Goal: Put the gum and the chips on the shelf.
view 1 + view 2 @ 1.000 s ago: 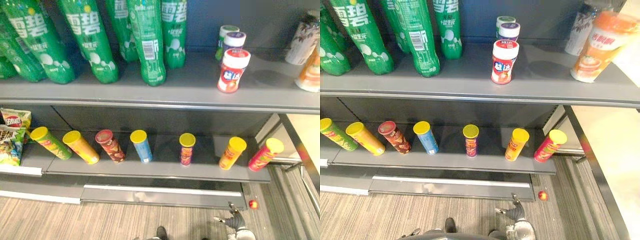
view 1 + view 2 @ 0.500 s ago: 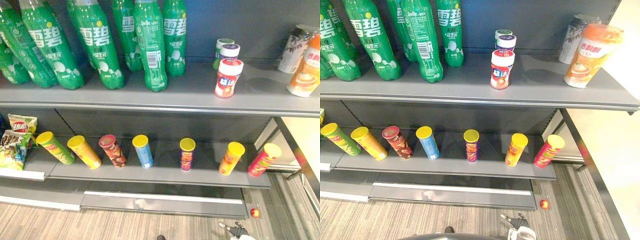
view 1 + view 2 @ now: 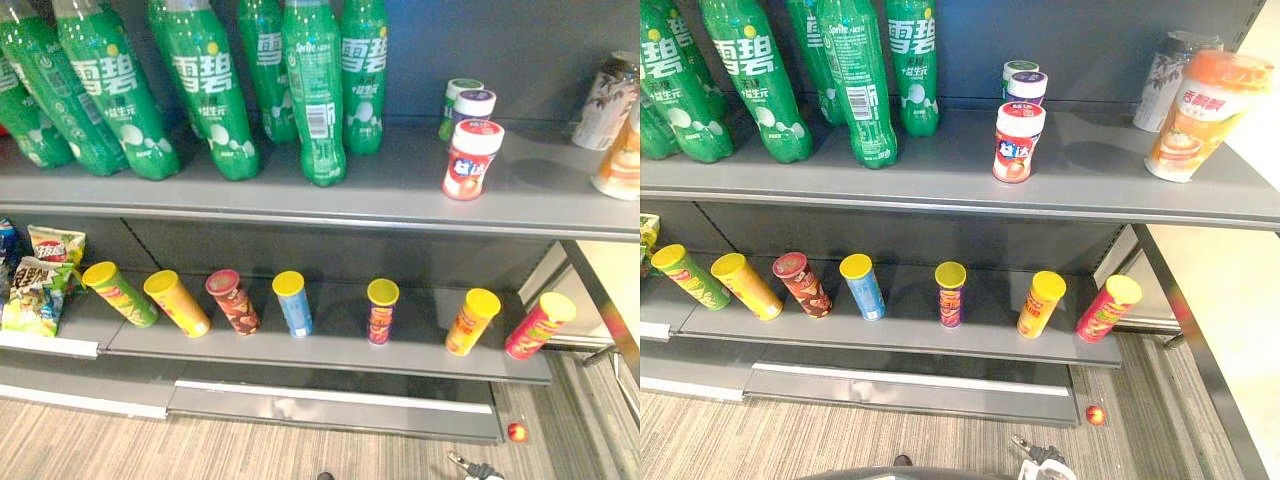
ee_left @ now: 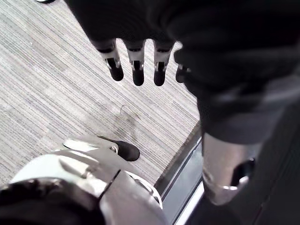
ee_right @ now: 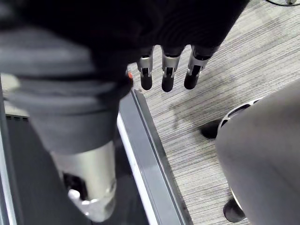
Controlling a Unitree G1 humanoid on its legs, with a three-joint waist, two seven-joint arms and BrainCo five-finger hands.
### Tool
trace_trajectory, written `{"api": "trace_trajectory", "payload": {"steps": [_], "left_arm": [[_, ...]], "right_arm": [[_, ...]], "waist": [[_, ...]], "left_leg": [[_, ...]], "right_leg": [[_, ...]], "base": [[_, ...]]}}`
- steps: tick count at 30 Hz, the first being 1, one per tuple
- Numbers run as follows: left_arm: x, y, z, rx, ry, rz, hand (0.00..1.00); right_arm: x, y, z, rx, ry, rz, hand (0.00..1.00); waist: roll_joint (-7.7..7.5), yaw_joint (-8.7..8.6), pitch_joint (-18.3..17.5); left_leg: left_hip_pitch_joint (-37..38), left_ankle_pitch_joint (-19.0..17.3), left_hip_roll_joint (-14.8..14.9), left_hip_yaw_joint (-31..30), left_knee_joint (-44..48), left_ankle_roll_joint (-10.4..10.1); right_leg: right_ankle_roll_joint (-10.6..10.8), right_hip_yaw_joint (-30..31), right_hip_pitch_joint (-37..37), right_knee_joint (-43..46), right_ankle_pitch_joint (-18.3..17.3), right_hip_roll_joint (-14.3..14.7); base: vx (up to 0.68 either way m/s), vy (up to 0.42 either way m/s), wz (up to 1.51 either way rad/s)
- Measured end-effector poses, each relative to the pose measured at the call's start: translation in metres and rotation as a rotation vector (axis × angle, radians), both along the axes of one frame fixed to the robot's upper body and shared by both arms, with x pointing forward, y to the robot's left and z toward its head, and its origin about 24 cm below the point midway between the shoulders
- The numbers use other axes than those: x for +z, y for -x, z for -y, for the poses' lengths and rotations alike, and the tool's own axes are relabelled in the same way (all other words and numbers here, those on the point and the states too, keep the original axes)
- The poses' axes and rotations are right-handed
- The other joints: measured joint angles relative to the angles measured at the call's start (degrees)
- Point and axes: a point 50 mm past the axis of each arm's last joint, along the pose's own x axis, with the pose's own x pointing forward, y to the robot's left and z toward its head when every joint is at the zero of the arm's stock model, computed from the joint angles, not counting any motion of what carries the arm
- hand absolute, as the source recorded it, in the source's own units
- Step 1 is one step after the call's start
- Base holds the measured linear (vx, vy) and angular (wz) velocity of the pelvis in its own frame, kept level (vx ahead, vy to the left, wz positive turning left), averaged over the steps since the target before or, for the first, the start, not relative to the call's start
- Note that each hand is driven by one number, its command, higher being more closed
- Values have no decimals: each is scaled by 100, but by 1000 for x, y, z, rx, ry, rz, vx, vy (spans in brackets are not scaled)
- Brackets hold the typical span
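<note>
Three gum jars stand on the upper shelf (image 3: 300, 195): a red-and-white one (image 3: 470, 160) in front, a purple-lidded and a green-lidded one behind it. Several chip cans stand upright in a row on the lower shelf (image 3: 890, 335), from a green can (image 3: 120, 294) at the left to a red can (image 3: 538, 325) at the right. My right hand (image 3: 1040, 460) hangs low over the floor at the picture's bottom edge; in the right wrist view its fingers (image 5: 168, 75) are straight and hold nothing. My left hand (image 4: 137, 70) hangs over the carpet, open and empty.
Green soda bottles (image 3: 205, 90) fill the upper shelf's left half. An orange-lidded cup (image 3: 1195, 115) and a can (image 3: 1170, 65) stand at its right end. Chip bags (image 3: 40, 280) sit at the lower shelf's left. A small red ball (image 3: 517, 432) lies on the floor.
The whole picture has shifted, so the camera has moved. My right hand has sunk toward the bottom edge of the eye views. Nothing on the shelves has moved.
</note>
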Motion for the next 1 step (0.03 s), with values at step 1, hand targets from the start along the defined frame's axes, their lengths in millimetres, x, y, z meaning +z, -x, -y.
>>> {"api": "trace_trajectory", "payload": {"steps": [1], "left_arm": [[0, 0, 0, -9, -1, 0, 0]], "right_arm": [[0, 0, 0, 0, 0, 0, 0]], "waist": [[0, -3, 0]], "left_leg": [[-1, 0, 3, 17, 0, 0]], "right_leg": [[0, 2, -4, -1, 0, 2]], "base": [[24, 3, -6]]}}
